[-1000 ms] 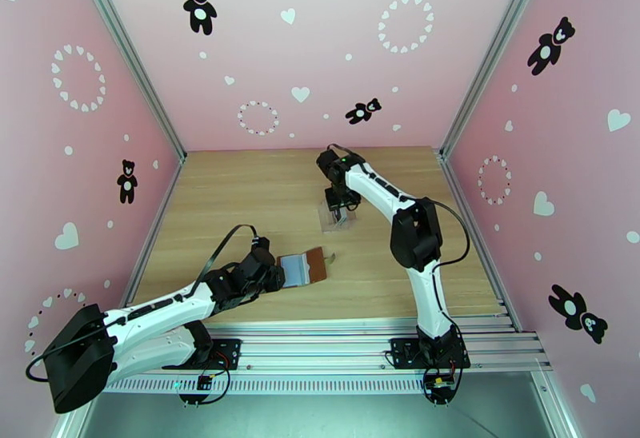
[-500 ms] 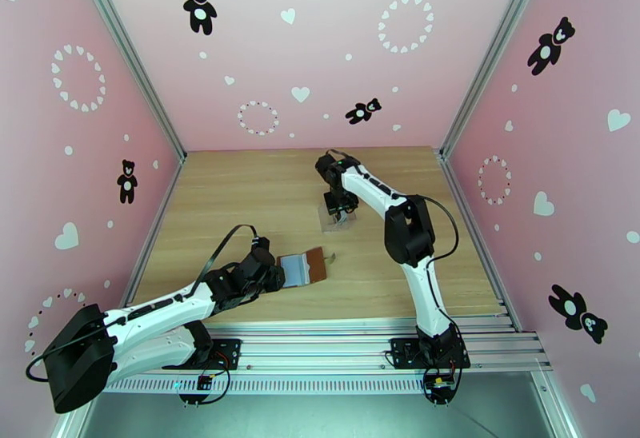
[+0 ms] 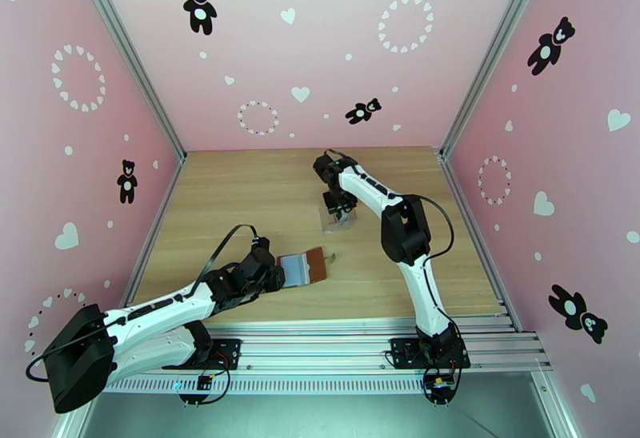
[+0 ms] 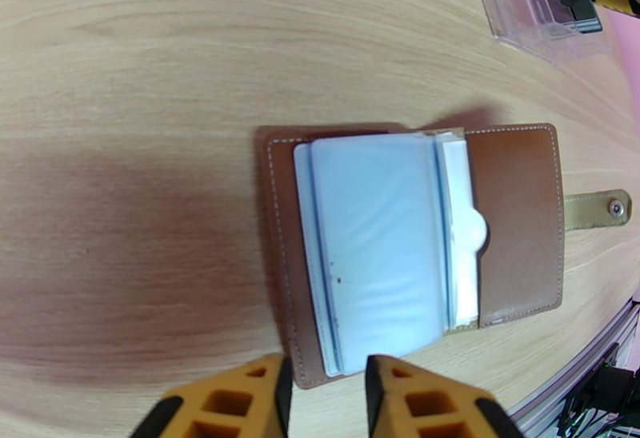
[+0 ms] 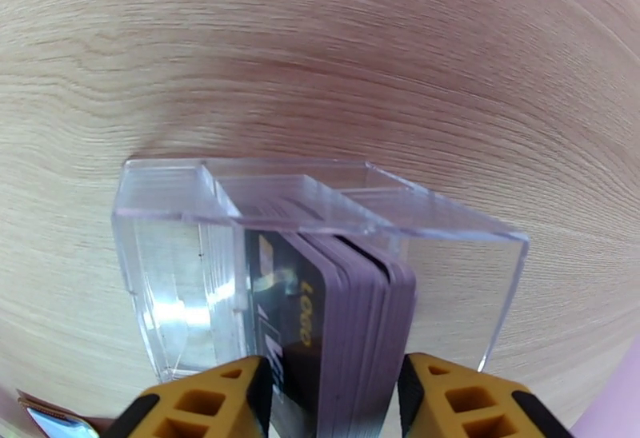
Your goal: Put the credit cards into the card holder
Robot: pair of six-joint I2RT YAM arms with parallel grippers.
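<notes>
Front of the credit cards (image 5: 336, 312) bears gold lettering, reading "LOGO". Several cards, exact count unclear, stand on edge in 1 clear case (image 5: 176, 272). Right gripper (image 5: 332, 380) jaws sit wide, straddling the stack; cannot tell if clamped. 1 card holder (image 4: 512, 216) lies open flat on the table (image 4: 160, 72), long axis left-right, snap tab toward the right arm. Left gripper (image 4: 326, 388) jaws are narrowly apart at its edge, gripping nothing.

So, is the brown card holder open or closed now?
Open. The card holder lies spread flat on the table, its pale inner pockets facing up and the snap tab unfastened.
</notes>
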